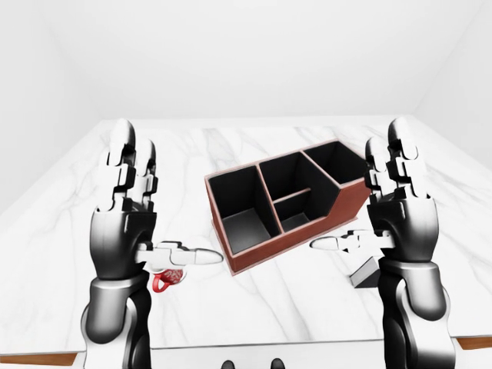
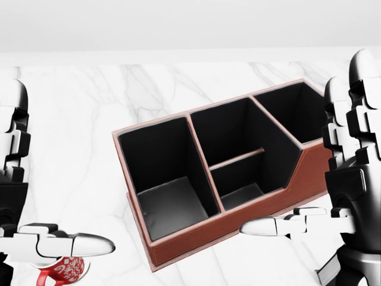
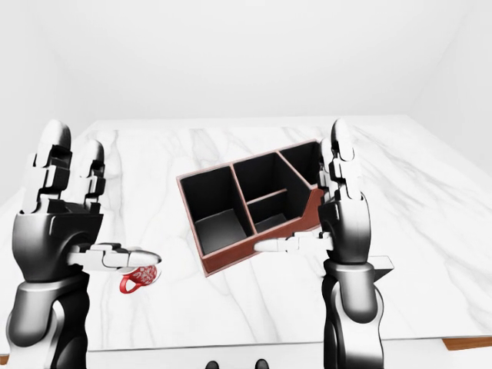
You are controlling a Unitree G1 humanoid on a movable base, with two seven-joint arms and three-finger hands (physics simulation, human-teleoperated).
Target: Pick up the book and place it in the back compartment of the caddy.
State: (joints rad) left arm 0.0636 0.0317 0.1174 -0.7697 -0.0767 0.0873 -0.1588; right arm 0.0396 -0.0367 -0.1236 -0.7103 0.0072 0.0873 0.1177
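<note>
Both your left robot hand (image 1: 127, 196) and right robot hand (image 1: 400, 196) are raised, spread open and empty; the book (image 1: 367, 273) lies low right on the table (image 1: 69, 207), outside the caddy (image 1: 284, 201), nothing done.

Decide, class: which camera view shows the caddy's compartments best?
The head view: the caddy fills the picture and all its dark compartments are open to sight. Both eye views show it whole but smaller; in the right-eye view the right hand covers its right end.
</note>
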